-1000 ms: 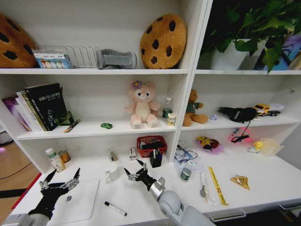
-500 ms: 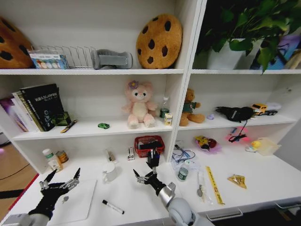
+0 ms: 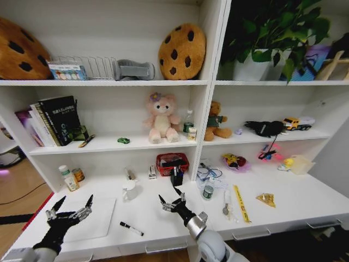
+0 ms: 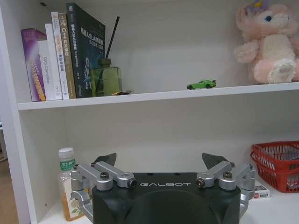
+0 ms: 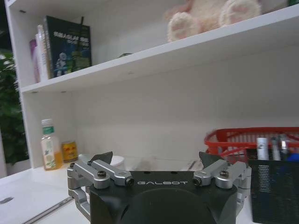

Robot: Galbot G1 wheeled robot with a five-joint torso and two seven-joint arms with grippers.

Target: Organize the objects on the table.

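Over the front left corner of the worktop [image 3: 283, 204], the left gripper [image 3: 70, 208] hangs just above the closed silver laptop [image 3: 91, 219], its 2 fingers [image 3: 88, 201] spread wide apart with nothing between them. In the left wrist view the same 2 dark fingertips [image 4: 105, 160] stand far apart and touch nothing. The laptop lies flat along the front left edge of the worktop.

Near the middle of the worktop's front edge, the right gripper [image 3: 172, 201] is raised above the white surface, pointing toward the back. Its 2 fingers [image 3: 161, 200] are also spread well apart and empty; the right wrist view shows the tips [image 5: 102, 157] separated and clear of everything.

A black pen [image 3: 131, 228] lies on the worktop between the 2 grippers, just beside the laptop's right edge and close to the front edge, touched by neither gripper. A small green toy car [image 3: 124, 140] sits on the shelf above the worktop, to the left of a pink plush toy [image 3: 161, 119]; the left wrist view shows the car [image 4: 201, 84] on that shelf's front edge. At the back of the worktop, near the middle, a red basket [image 3: 172, 162] stands with a black pen holder [image 3: 176, 176] just in front of it.
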